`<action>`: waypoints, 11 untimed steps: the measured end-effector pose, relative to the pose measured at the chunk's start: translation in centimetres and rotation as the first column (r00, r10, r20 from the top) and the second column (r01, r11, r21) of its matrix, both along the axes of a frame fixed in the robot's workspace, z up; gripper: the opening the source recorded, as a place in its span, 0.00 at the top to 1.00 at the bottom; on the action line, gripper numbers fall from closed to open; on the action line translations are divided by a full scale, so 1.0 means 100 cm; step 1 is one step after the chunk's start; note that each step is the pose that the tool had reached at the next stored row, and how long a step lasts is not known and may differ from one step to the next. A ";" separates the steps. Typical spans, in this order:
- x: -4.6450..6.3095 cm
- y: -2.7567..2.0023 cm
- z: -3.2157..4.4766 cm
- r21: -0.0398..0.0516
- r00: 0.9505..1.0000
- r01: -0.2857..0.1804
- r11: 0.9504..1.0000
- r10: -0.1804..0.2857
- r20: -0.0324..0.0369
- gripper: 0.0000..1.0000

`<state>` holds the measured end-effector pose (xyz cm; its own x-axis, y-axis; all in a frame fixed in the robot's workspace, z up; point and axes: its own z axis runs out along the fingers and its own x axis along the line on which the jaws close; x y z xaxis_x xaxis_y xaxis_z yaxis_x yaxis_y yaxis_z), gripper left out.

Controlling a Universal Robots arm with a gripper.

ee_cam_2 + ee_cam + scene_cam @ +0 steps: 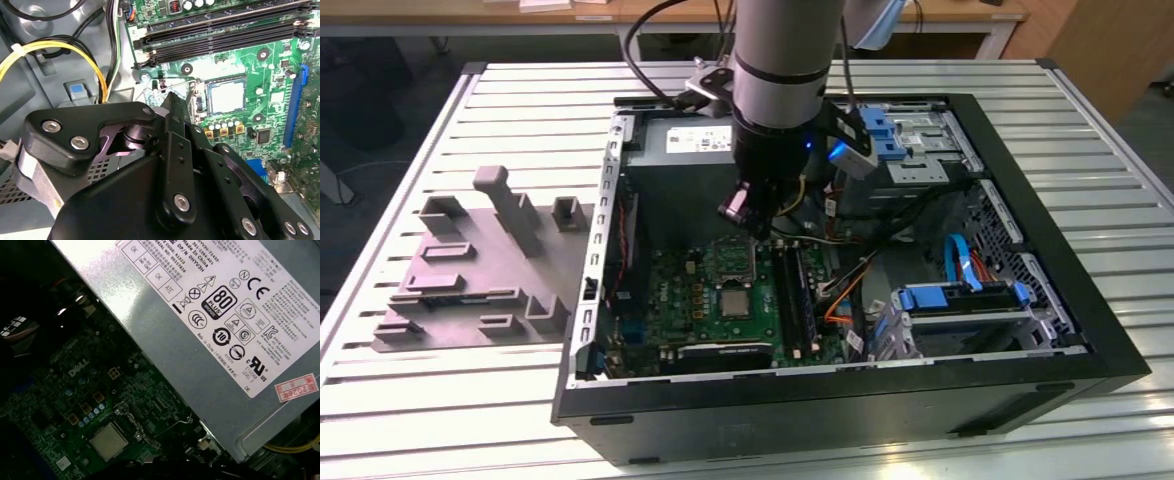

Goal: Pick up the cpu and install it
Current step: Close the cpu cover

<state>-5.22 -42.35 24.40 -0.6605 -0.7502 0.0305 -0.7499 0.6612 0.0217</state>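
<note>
One cpu sitting in its socket, one gripper hanging above the board

In the exterior view, one open computer case (1067,330) is lying on the slatted table (1121,120), holding one green motherboard (720,300) with the cpu (736,305) seated in it, while one grey fixture plate (467,275) is resting to the exterior view's left of the case and the gripper (754,222) is hanging inside the case above the board; its jaws are shut on nothing. In the second wrist view, the cpu (226,96) is lying in the metal-framed socket (197,97), beside two dark memory slots (220,30), apart from the gripper (172,107). In the first wrist view, the cpu (108,441) is sitting on the board near one silver power supply (200,340)
</note>
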 end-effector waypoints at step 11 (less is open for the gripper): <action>-0.002 -0.0096 -0.0001 0.003 1.000 -0.006 1.000 0.006 0.000 0.89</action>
